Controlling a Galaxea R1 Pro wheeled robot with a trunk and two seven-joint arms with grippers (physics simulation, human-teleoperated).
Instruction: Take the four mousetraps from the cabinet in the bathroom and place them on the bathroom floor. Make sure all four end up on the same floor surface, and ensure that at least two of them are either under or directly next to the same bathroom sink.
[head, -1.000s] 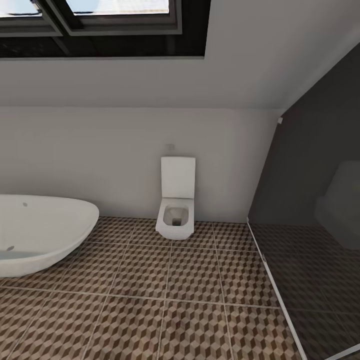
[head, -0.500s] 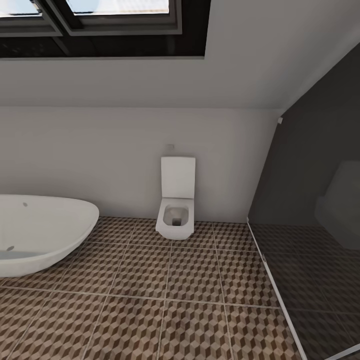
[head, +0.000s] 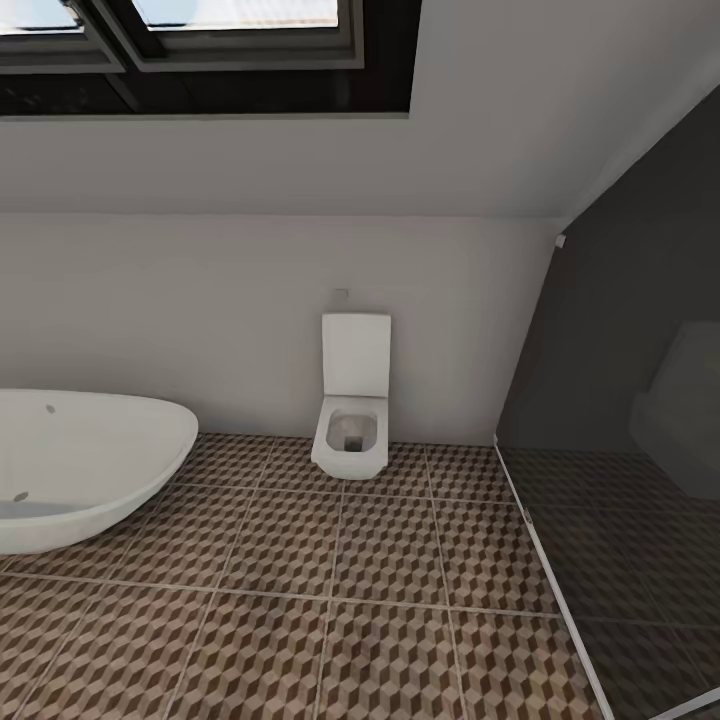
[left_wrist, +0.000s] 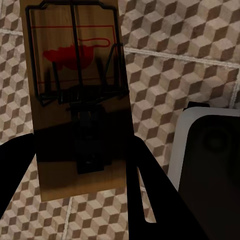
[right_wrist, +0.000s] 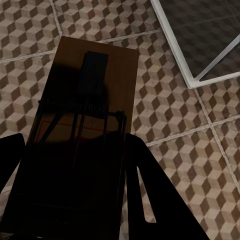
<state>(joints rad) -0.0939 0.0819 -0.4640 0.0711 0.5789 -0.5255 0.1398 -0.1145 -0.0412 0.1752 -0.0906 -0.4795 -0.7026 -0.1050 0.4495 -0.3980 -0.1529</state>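
Tan wood mousetrap (left_wrist: 75, 100) pinched in the left gripper (left_wrist: 82, 190), board roughly level over the bathroom floor (left_wrist: 175, 50); second mousetrap (right_wrist: 85, 130) clamped in the right gripper (right_wrist: 75, 200); judged light, stiff, flat; best held by the board edges, clear of the sprung wire. Bathtub (head: 80, 465) at 9 o'clock and toilet (head: 352, 420) at 12 o'clock, bowl looks empty; dark glass panel (head: 620, 450) at 3.

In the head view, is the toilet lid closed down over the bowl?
No. The toilet has its lid standing upright against the wall, leaving the bowl open above the bathroom floor.
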